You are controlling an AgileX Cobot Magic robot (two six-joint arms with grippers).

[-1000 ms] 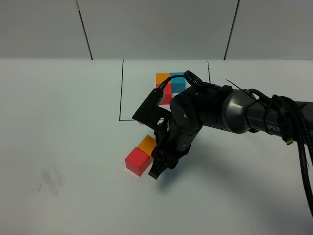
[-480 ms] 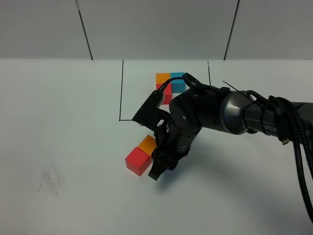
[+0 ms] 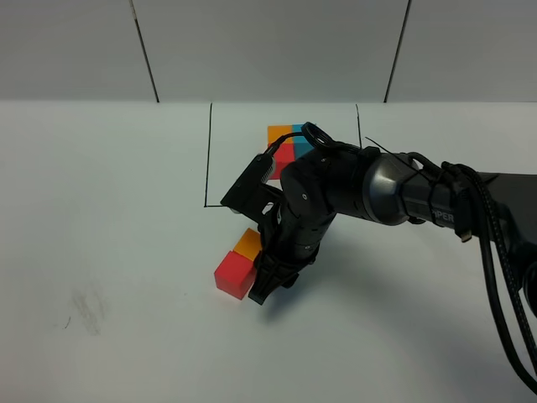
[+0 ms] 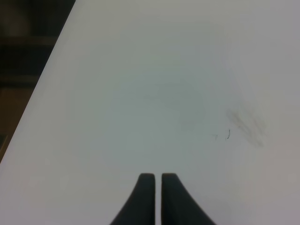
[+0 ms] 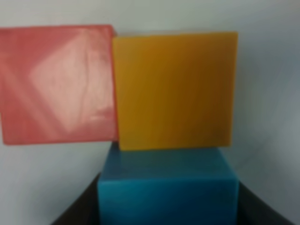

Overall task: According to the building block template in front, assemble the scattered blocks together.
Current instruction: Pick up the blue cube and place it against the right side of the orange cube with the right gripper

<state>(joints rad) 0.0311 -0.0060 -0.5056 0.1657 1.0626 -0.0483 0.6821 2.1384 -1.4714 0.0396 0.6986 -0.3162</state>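
Note:
In the right wrist view a blue cube [image 5: 166,185] sits between the two dark fingers [image 5: 77,216] of my right gripper [image 5: 168,208], which is shut on it. Its far face touches an orange cube [image 5: 173,89], and a red cube [image 5: 56,84] lies beside the orange one. From the high camera, the red cube [image 3: 232,274] and orange cube [image 3: 249,243] lie on the table with the right gripper [image 3: 261,290] pressed against them; the blue cube is hidden under it. The template [image 3: 281,137] in its black frame [image 3: 207,155] is partly covered by the arm. My left gripper [image 4: 158,197] is shut and holds nothing.
The right arm and its cables [image 3: 495,252] stretch in from the right side of the white table [image 3: 101,210]. A faint smudge [image 3: 86,309] marks the table at the front left. The left wrist view shows the table's edge [image 4: 51,70] with dark space beyond.
The right gripper has edged a little to the left against the cubes, and the arm now covers more of the template. The left gripper has not moved.

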